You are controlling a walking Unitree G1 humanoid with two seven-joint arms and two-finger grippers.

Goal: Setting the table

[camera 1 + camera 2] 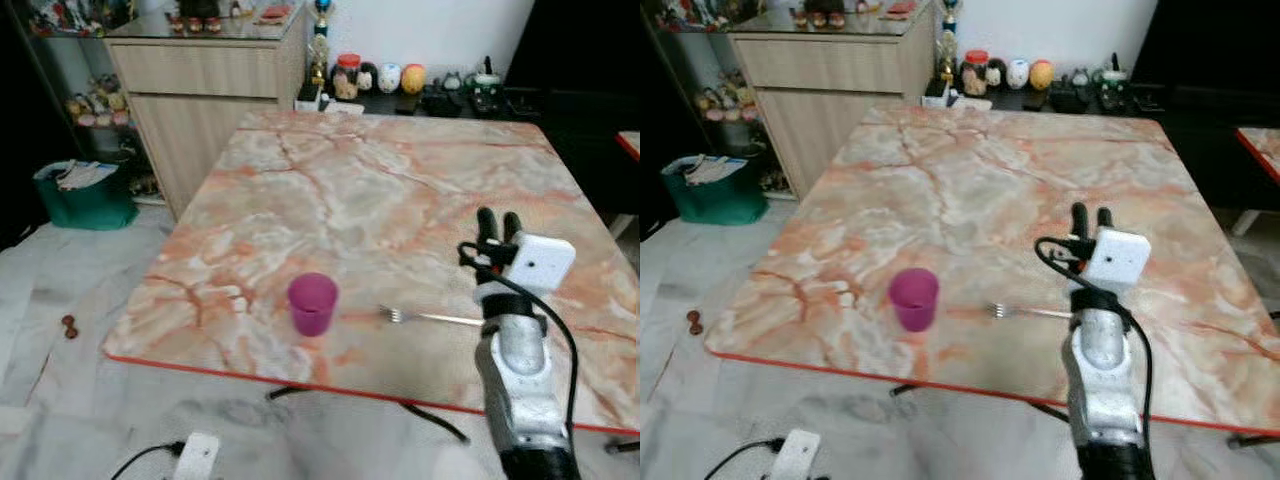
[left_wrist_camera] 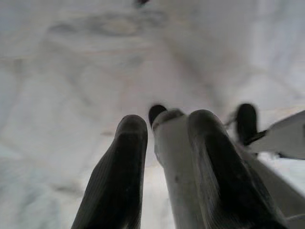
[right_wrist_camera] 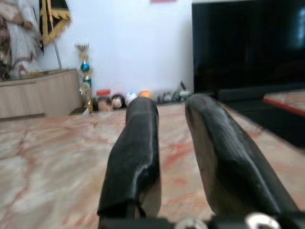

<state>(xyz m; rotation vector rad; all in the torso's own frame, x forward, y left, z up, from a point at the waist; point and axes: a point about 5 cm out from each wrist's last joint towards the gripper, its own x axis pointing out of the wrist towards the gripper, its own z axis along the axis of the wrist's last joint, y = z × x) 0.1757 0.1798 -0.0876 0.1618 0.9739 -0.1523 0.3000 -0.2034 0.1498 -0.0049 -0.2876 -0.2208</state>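
Right gripper [image 1: 498, 222] hovers empty, fingers slightly parted. Just below it lies the fork [image 1: 432, 318], with the purple cup [image 1: 313, 303] beyond; no plates are in view.

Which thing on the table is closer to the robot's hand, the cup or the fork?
The fork: its handle ends beside the right end effector, while the purple cup stands farther to the left.

1. A marble-patterned table [image 1: 400, 190], peach and cream with a red edge, carries two things.
2. A magenta cup [image 1: 313, 303] stands upright on it, well to the left of the right gripper [image 1: 497, 222], nearer the front edge.
3. A metal fork [image 1: 432, 318] lies flat between the cup and the gripper's arm, tines toward the cup, its handle end running just behind the wrist.
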